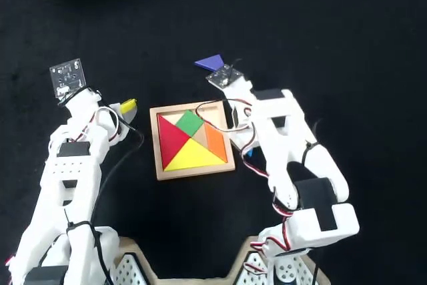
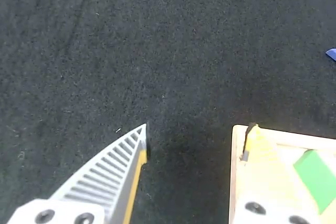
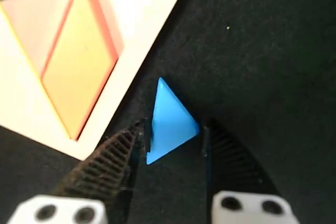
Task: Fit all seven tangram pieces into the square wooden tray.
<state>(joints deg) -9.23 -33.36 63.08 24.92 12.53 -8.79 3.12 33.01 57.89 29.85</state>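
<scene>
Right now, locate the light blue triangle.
Right wrist view: the light blue triangle sits between the fingers of the right gripper, just off the right edge of the tray.

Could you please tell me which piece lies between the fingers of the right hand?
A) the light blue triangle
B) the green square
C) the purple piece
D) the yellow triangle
A: in the right wrist view the light blue triangle lies on the black cloth between the fingers of the right hand, just outside the wooden tray.
</scene>
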